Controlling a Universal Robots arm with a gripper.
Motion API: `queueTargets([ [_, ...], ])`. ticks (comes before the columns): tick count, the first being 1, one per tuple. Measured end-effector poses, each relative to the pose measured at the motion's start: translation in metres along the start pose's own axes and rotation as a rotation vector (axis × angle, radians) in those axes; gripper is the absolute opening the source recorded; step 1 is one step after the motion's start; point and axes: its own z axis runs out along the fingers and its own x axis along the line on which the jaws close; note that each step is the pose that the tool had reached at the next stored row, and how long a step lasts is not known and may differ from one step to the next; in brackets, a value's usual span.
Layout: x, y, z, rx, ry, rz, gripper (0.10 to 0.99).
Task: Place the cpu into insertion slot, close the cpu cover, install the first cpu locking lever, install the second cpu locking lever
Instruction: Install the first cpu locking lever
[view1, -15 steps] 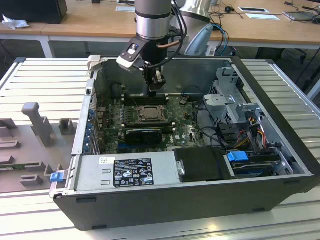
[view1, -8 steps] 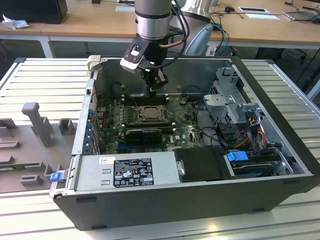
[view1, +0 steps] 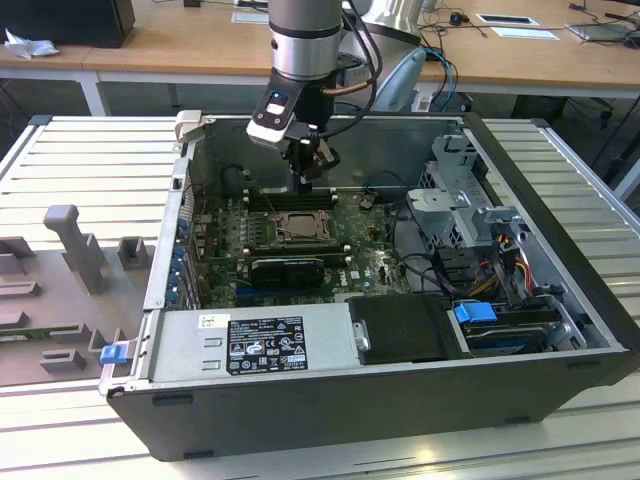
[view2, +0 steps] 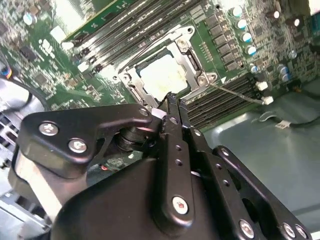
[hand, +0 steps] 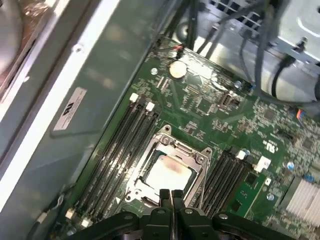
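Pincer, opening: I read the black two-finger pincer (view2: 170, 97) as clenched. In both wrist views its fingers (hand: 163, 196) lie against each other with only a seam between them.
Pincer, load: I see nothing gripped between the fingers.
Pincer, position: in the exterior view the pincer (view1: 305, 183) hangs inside the open dark grey computer case (view1: 400, 400). Its tips sit just beside one edge of the square, dark-framed insertion slot (view1: 300, 228).
Pincer, contact: I cannot tell whether the tips touch the frame.
Cpu: the small flat square cpu (hand: 167, 175), pale silvery-white on its face, lies flat in the insertion slot.
Cpu cover: the thin silvery metal cpu cover (hand: 182, 152) lies down over the slot, and its square cut-out frames the cpu.
Rod: a thin metal rod (view2: 235, 92) runs outward from one corner of the cover.
Board: long black memory slots (hand: 117, 150) flank the insertion slot on two sides of the green motherboard (hand: 210, 105).
Near obstacles: a long black ribbed card (view1: 288, 268) lies just beside the slot.
Far obstacles: a round silver coin cell (hand: 176, 69) and grey cables (hand: 260, 40) lie well apart from the pincer.
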Motion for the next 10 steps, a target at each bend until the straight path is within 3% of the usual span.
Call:
queueTargets([
  [2,0.0,0.0,0.0003,-0.001,0.0016,-0.075,0.149],
  [10,0.0,0.0,0.0005,-0.004,0.0055,-0.253,0.149],
])
